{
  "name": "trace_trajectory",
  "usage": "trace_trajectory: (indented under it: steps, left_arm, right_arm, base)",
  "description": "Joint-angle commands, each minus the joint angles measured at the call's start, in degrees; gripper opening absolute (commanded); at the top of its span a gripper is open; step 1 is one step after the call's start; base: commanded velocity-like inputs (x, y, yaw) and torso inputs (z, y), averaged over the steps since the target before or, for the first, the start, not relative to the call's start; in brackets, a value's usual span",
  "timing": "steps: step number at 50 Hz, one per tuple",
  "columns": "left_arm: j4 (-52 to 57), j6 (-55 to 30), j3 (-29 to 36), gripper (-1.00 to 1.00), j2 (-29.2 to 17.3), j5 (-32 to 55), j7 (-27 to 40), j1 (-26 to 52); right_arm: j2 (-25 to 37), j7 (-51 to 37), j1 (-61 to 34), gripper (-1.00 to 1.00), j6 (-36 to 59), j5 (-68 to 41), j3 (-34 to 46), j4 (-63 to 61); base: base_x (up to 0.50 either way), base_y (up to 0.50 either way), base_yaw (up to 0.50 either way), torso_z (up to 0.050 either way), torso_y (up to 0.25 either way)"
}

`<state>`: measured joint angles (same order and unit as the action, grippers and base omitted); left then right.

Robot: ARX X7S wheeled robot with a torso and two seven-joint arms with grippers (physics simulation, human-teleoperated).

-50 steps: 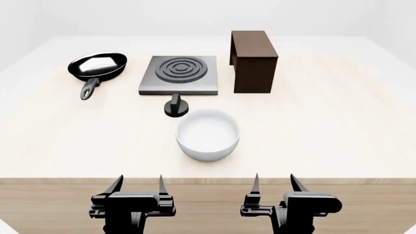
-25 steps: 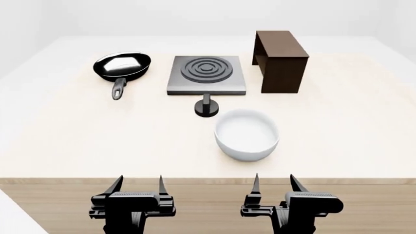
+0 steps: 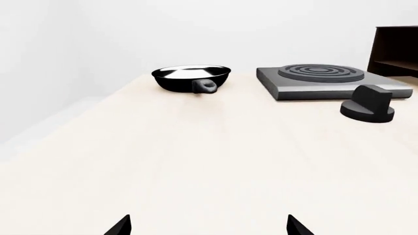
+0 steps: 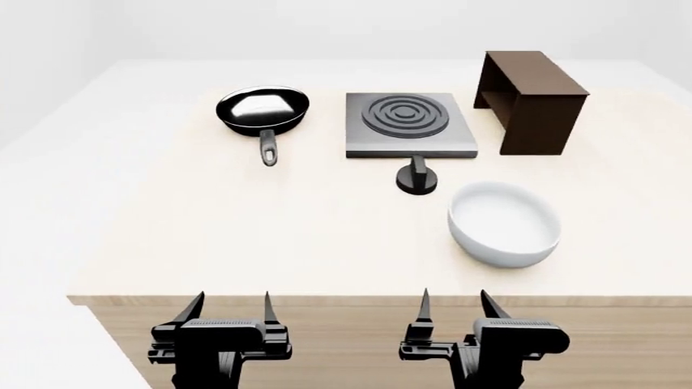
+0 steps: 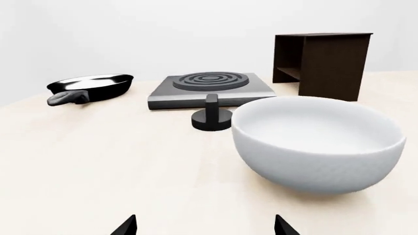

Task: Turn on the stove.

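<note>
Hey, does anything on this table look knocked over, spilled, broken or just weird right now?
Nothing spilled, tipped or broken. One oddity: the knob sits loose on the table in front of the stove, not mounted on it. Frying pan, bowl and shelf stand upright.

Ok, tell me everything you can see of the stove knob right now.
The knob is a small, matte black piece: a round flat base with a raised grip bar across its top. It stands upright on the table, just in front of the hotplate, apart from it by a narrow gap. From the head view, the white bowl sits nearer and to its right, not touching. Neither gripper is near it; nothing holds it.
</note>
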<state>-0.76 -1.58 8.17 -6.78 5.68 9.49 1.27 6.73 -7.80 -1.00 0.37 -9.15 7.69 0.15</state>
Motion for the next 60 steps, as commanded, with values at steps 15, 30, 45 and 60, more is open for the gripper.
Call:
trace_trajectory:
  steps: [15, 30, 45, 60]
  left_arm:
    - [0.6, 0.7, 0.1, 1.0, -0.2, 0.9, -0.3, -0.4]
    - [-0.2, 1.3, 0.9, 1.0, -0.8, 1.5, 0.3, 0.0]
    - [0.2, 0.9, 1.5, 1.0, -1.3, 2.1, 1.0, 0.0]
    - [-0.1, 1.3, 2.1, 1.0, -1.8, 2.6, 1.5, 0.1]
  right_arm:
    - [0.3, -0.5, 0.3, 1.0, 0.3, 0.6, 0.5, -0.6]
    - [0.8, 0.0, 0.0, 1.0, 2.1, -2.7, 0.6, -1.0]
    - [1.4, 0.8, -0.1, 1.0, 2.3, -5.2, 1.1, -0.9]
    - [2.0, 0.2, 0.1, 1.0, 2.0, -5.7, 1.6, -1.4]
  base:
    - [0.0, 0.5, 0.0, 0.0, 0.0]
    - [0.0, 0.01, 0.0, 0.0, 0.0]
    - [0.4, 0.0, 0.0, 0.0, 0.0]
    - [0.5, 0.0, 0.0, 0.0, 0.0]
